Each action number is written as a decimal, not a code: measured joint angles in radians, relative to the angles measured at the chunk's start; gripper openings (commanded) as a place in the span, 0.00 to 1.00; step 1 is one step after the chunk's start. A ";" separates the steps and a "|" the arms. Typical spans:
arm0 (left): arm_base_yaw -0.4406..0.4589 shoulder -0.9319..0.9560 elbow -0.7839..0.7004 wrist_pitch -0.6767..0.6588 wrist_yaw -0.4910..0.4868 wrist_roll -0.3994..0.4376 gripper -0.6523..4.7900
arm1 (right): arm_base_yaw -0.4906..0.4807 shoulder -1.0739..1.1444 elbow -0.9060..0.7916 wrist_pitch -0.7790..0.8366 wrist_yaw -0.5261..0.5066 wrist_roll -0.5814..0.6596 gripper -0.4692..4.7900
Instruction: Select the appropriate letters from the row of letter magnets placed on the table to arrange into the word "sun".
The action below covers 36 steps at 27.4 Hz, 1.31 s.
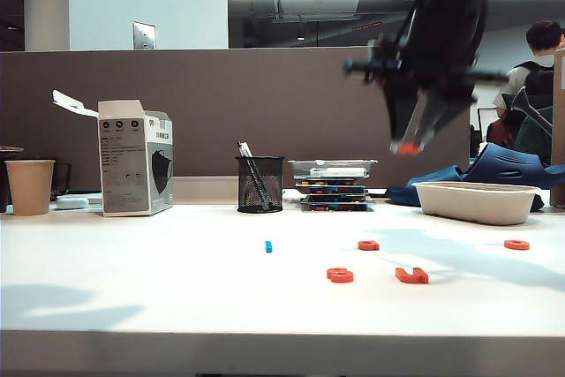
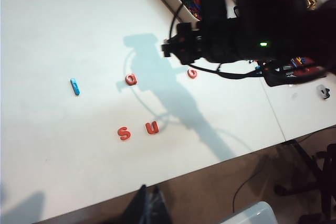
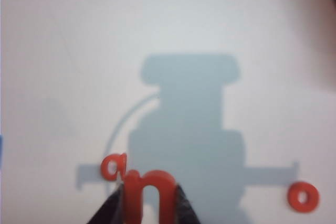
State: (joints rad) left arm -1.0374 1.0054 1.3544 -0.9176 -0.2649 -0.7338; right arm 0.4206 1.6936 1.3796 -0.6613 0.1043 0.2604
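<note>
My right gripper [image 3: 151, 190] is shut on the orange-red letter n [image 3: 137, 195], pinching it across its two legs. In the exterior view that gripper [image 1: 413, 140] hangs high above the table's right half with the n [image 1: 407, 148] at its tips. On the white table [image 1: 132, 262] the s [image 1: 340, 275] and the u [image 1: 412, 275] lie side by side near the front; the left wrist view shows them as s [image 2: 124, 133] and u [image 2: 152, 127]. My left gripper [image 2: 149, 195] is shut and empty, out past the table's front edge.
Two more orange-red letters [image 1: 368, 245] [image 1: 516, 244] and a small blue piece [image 1: 268, 246] lie farther back. Along the partition stand a paper cup [image 1: 30, 186], a mask box [image 1: 135, 168], a mesh pen holder [image 1: 259, 184], stacked trays [image 1: 333, 184] and a white tub [image 1: 475, 201].
</note>
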 measured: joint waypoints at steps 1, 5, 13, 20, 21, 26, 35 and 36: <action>0.000 0.000 0.000 0.000 0.000 0.000 0.11 | 0.000 -0.034 0.000 -0.016 0.000 0.000 0.29; 0.000 0.000 0.000 0.000 0.000 0.000 0.11 | -0.005 -0.211 -0.004 -0.081 0.051 0.000 0.29; 0.000 0.000 0.000 0.000 0.000 0.000 0.11 | -0.005 -0.431 -0.336 -0.043 0.051 0.061 0.29; 0.000 0.000 0.000 0.000 0.001 0.000 0.11 | 0.014 -0.428 -0.580 0.172 -0.047 0.095 0.29; 0.000 0.000 0.000 0.000 0.000 0.000 0.11 | 0.012 -0.423 -0.606 0.203 -0.046 0.105 0.29; 0.000 0.000 0.000 0.000 0.001 0.000 0.11 | 0.011 -0.354 -0.653 0.249 -0.077 0.113 0.29; 0.000 0.001 0.000 0.000 0.023 0.000 0.11 | 0.018 -0.219 -0.650 0.335 -0.101 0.113 0.29; 0.000 0.000 0.000 0.000 0.023 0.000 0.11 | 0.018 -0.217 -0.650 0.335 -0.101 0.113 0.29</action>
State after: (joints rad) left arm -1.0378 1.0058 1.3544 -0.9176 -0.2420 -0.7338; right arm 0.4385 1.4765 0.7296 -0.3260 0.0032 0.3729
